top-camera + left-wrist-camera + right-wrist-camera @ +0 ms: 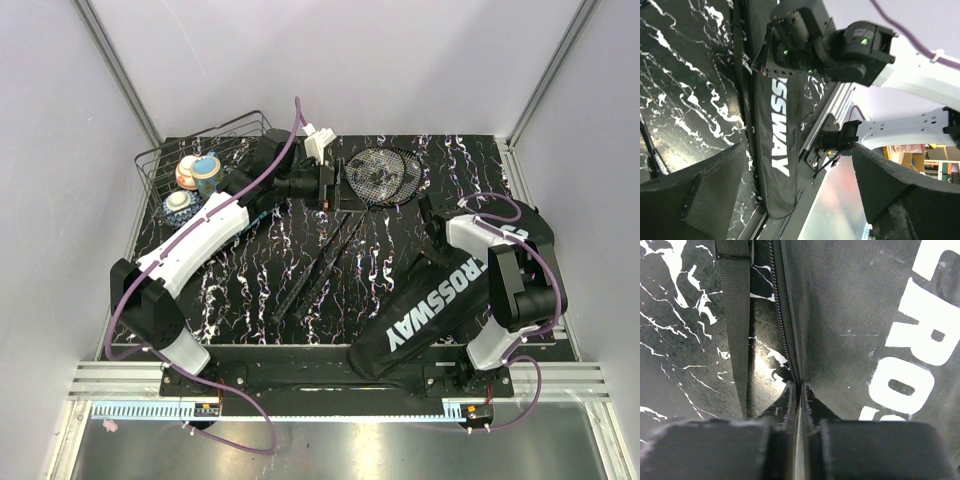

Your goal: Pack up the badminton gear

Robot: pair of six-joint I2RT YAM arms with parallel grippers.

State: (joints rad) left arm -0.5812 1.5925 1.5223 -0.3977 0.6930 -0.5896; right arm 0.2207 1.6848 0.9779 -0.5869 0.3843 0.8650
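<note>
The CROSSWAY bag [425, 310] lies flat at the near right of the table [240, 290], slanting from the near edge toward the far right. My right gripper [796, 390] is at the middle of its left long edge. In the right wrist view the two jaws are pressed almost together on the thin edge of the bag, just beside the zipper [782, 320]. I judge that I hold this edge in order to lift it and open the bag for the gear. A black strap [735, 315] runs along the left of the zipper.

My left gripper [799, 150] is spread wide with nothing between its jaws. It is at the far middle of the table, near the two rackets [385, 175], probably ready to take one. The racket heads overlap at the far side and the handles point near and left.

From the pictures I cannot tell whether the zipper is undone. My left arm covers the area next to the wire basket [160, 165] with bowls [205, 170], so I cannot find the tube. The small white thing [318, 142] at my left wrist is part of the gripper.
</note>
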